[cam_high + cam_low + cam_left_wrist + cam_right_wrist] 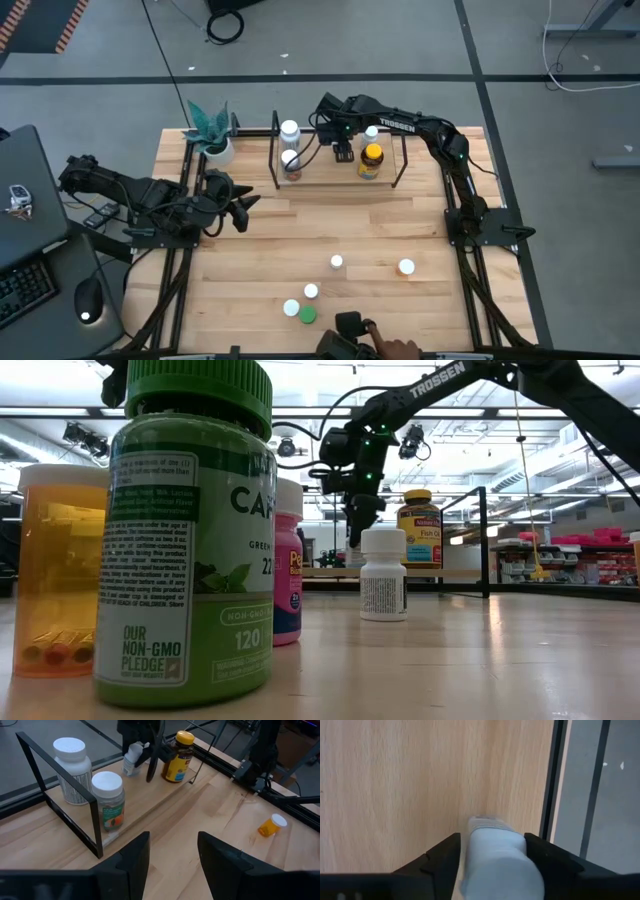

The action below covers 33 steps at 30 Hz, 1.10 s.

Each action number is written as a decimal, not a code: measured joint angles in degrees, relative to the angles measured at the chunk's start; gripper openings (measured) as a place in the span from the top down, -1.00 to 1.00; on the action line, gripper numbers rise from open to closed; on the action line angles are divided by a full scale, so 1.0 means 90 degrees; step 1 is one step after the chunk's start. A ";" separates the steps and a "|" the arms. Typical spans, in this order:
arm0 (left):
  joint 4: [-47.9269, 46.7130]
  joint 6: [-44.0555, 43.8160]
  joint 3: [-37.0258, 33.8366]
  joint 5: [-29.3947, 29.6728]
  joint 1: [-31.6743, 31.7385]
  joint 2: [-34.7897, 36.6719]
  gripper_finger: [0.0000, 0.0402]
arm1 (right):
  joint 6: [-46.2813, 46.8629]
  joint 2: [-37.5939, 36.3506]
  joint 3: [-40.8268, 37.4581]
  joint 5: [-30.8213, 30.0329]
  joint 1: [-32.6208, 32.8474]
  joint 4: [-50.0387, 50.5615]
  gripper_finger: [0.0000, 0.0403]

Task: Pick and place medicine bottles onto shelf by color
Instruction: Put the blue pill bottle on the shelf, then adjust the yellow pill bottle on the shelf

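Observation:
The shelf [340, 178], black rods on a pale wooden base, stands at the table's far middle. Two white-capped bottles [72, 765] [107, 800] stand at its left end and an amber, yellow-capped bottle [371, 160] toward its right. My right gripper [492, 855] points down over the shelf's middle, open, its fingers on either side of a small white bottle [132, 759]. My left gripper [172, 855] hovers open and empty at the table's left, left of the shelf [240, 205]. My right gripper comes from above with a finger on each side of the white bottle's cap [500, 850]. A sliver of wood shows between one finger [445, 857] and the cap. The other finger [542, 855] lies against it; whether it touches I cannot tell. The bottle stands on the shelf's wooden base.
Several loose bottles stand near the front edge, among them a green-capped one [307, 315] and white-capped ones [336, 262]. An orange bottle [270, 826] stands upright. A potted plant [212, 135] stands at the far left. A person's hand [385, 347] shows at the near edge.

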<state>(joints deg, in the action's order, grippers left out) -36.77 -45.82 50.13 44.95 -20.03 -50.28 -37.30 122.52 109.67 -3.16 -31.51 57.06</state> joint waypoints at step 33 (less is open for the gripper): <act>0.0016 -0.0005 0.0000 -0.0019 0.0000 0.0000 0.13 | 0.0865 -0.0277 -0.0004 -0.0320 0.0112 -0.0579 -0.36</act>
<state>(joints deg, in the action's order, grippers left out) -36.62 -45.87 50.13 44.77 -20.03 -50.28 -29.52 120.03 109.63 -6.04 -30.50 51.84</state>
